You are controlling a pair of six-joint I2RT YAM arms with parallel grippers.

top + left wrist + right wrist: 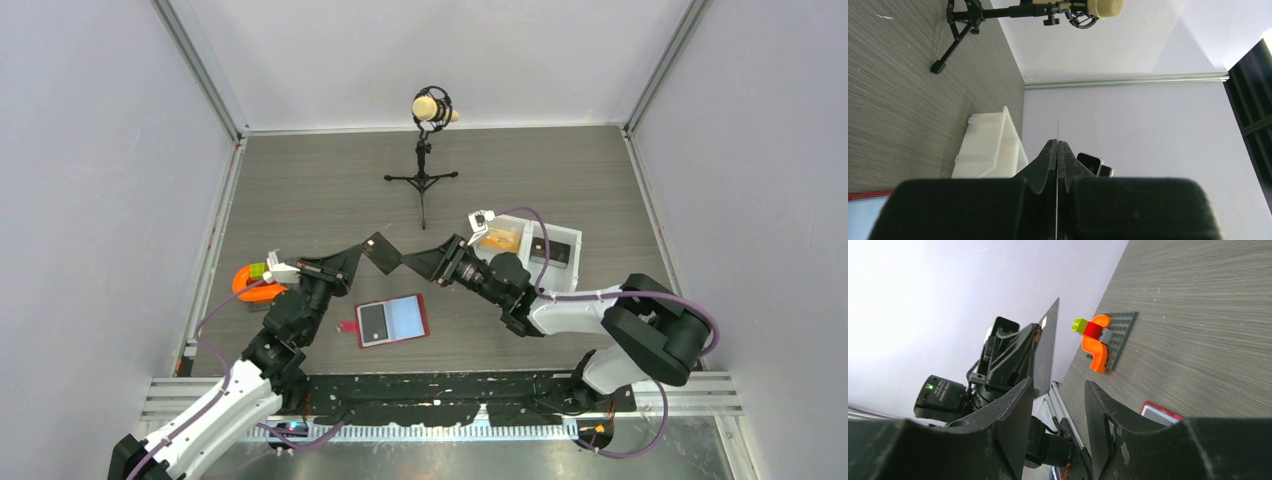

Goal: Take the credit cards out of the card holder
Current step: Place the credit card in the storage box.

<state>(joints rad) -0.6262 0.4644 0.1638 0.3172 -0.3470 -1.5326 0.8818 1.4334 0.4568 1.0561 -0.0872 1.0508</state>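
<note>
The red card holder (405,318) lies open on the table between the arms, with a dark credit card (373,323) in its left pocket. A pink-red strap pokes out at its left side. Above the table, my left gripper (362,252) is shut on another dark credit card (383,252). That card shows edge-on (1058,131) in the left wrist view, past the pressed-together jaws of the left gripper (1057,147). My right gripper (408,262) is open, its tips right at the held card's far end. In the right wrist view the card (1045,352) stands just beyond the left finger (1018,405) of my right gripper (1058,385).
A white two-compartment tray (560,272) at the right holds an orange block (500,240) and a dark item (541,250). An orange piece with small bricks (250,278) sits at the left. A microphone stand (423,150) is at the back.
</note>
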